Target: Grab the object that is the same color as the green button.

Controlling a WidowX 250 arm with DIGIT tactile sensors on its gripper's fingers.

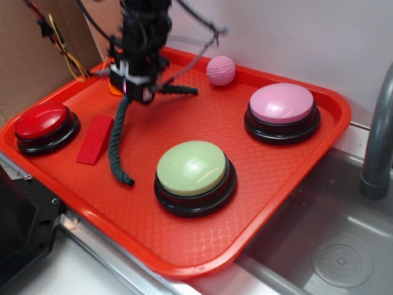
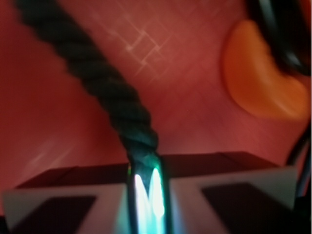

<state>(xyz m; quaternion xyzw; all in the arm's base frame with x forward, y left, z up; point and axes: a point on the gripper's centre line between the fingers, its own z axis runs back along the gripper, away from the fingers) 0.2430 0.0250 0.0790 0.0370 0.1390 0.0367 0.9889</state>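
Observation:
The dark green twisted rope (image 1: 118,140) lies on the red tray (image 1: 282,172), running from near the tray's front up to my gripper (image 1: 139,88) and out to its right. My gripper is shut on the rope near its bend at the back left of the tray. In the wrist view the rope (image 2: 102,83) runs from the upper left down into my gripper (image 2: 146,187), pinched tight between the two jaws. The pale green dome button (image 1: 193,172) sits on its black base near the front middle of the tray, apart from the rope's free end.
A red wedge (image 1: 95,140) lies just left of the rope. An orange crescent piece (image 2: 261,80) sits behind the gripper. A red button (image 1: 44,125) is at the left, a pink button (image 1: 282,110) at the right, a pink ball (image 1: 221,70) at the back. A sink (image 1: 331,246) lies right.

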